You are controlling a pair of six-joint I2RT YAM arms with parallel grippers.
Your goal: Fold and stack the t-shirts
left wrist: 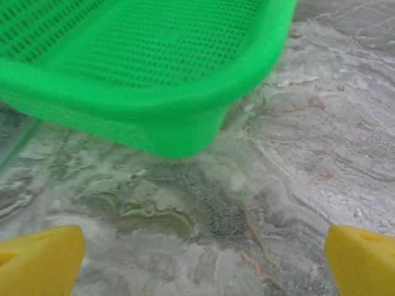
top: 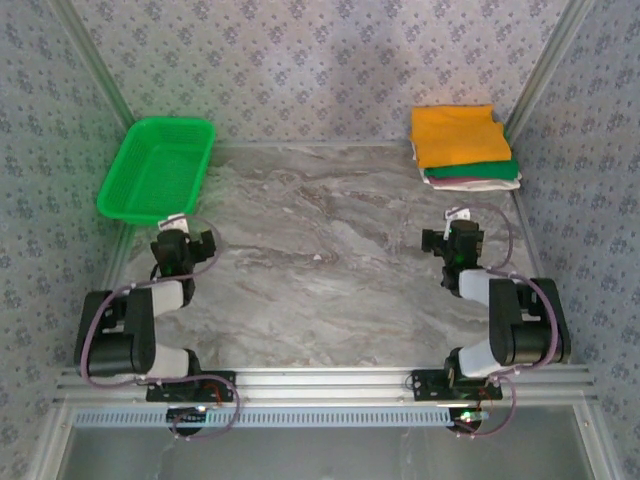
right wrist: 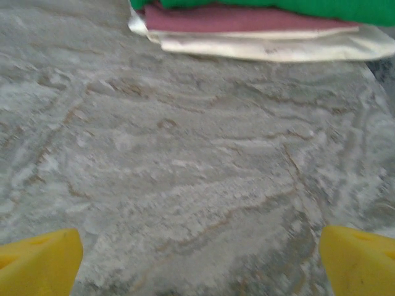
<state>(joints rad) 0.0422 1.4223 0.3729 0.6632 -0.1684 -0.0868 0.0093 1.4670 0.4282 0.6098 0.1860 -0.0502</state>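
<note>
A stack of folded t-shirts (top: pixel 463 147) lies at the table's back right, an orange-yellow one on top, then green, maroon and white. In the right wrist view the green (right wrist: pixel 296 7), maroon (right wrist: pixel 234 20) and white (right wrist: pixel 265 46) layers show at the top edge. My right gripper (top: pixel 455 222) hovers just in front of the stack, open, its yellow fingertips (right wrist: pixel 38 259) wide apart over bare marble. My left gripper (top: pixel 180 226) is open too, near the basket's front, with yellow fingertips (left wrist: pixel 39 259) apart and nothing between them.
A green plastic mesh basket (top: pixel 158 167) stands at the back left, its rim (left wrist: pixel 154 105) close ahead of the left gripper. The marble tabletop (top: pixel 320 270) lies between the arms. Patterned walls enclose the table on three sides.
</note>
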